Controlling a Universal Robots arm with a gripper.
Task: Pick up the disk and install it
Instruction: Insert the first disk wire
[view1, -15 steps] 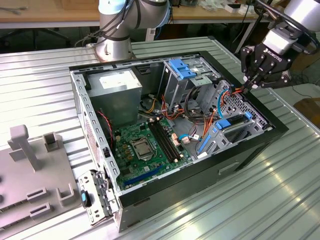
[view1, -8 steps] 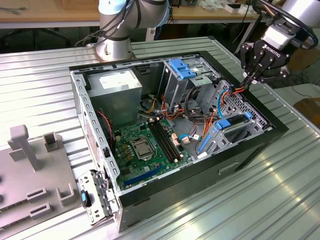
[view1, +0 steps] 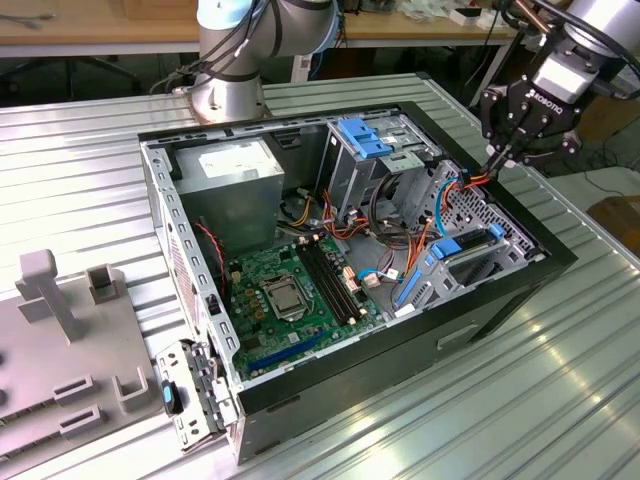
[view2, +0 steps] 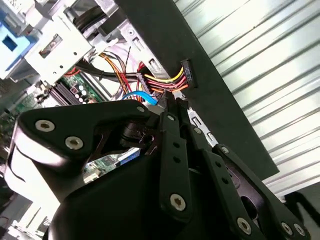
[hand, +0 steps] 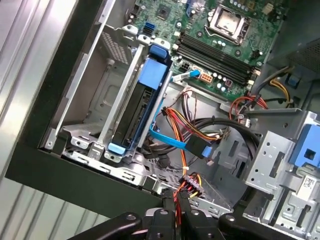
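Gripper (view1: 496, 163) hangs over the computer case (view1: 340, 375) rim at two o'clock in the exterior view; we find its fingers (hand: 169, 206) drawn together, just beside a wire plug (hand: 190, 187). We note the disk (hand: 134, 114) seated in the case's drive bay, at six o'clock from the gripper.

1. In the exterior view, the arm (view1: 230, 60) is cut off by the top edge, and the grey fixture (view1: 70, 360) by the left and bottom edges.
2. In the first wrist view, the disk (hand: 137, 117) is mostly hidden inside its bay (hand: 85, 110).
3. In the second wrist view, much of the motherboard (view2: 22, 105) is covered by the gripper (view2: 167, 102), which is itself cut off by the picture's edge.
4. Contact between the gripper and the power connector cannot be told.
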